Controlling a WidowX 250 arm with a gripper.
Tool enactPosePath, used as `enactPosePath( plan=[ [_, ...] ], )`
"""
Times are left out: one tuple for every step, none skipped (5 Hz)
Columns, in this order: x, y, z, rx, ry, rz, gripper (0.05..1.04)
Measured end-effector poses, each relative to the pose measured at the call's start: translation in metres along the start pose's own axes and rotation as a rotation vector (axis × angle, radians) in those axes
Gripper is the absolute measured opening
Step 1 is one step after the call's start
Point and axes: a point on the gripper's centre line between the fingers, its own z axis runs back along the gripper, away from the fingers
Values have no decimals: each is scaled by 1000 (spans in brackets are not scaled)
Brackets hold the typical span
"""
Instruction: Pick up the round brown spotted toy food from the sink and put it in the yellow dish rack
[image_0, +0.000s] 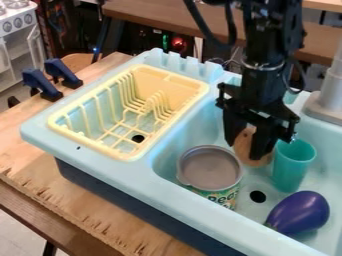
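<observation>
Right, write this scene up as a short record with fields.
gripper: black gripper, low in the basin, at a brown rounded thing; hold unclear
beside it: teal cup, upright
can: tin can, upright, grey end up, same basin
vegetable: purple toy eggplant, lying past the drain hole
other basin: yellow dish rack
sink: light blue toy sink, on a wooden table
clamps: two, dark blue, behind the sink's corner
</observation>
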Motion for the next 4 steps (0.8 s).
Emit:
enactPosePath(
  plan=[
    [-2,-2,14,-7,-45,-9,610],
    [-9,1,31,-6,-88,15,610],
    [-25,5,52,51,-59,52,610],
    [-42,7,76,72,-26,103,610]
  ],
)
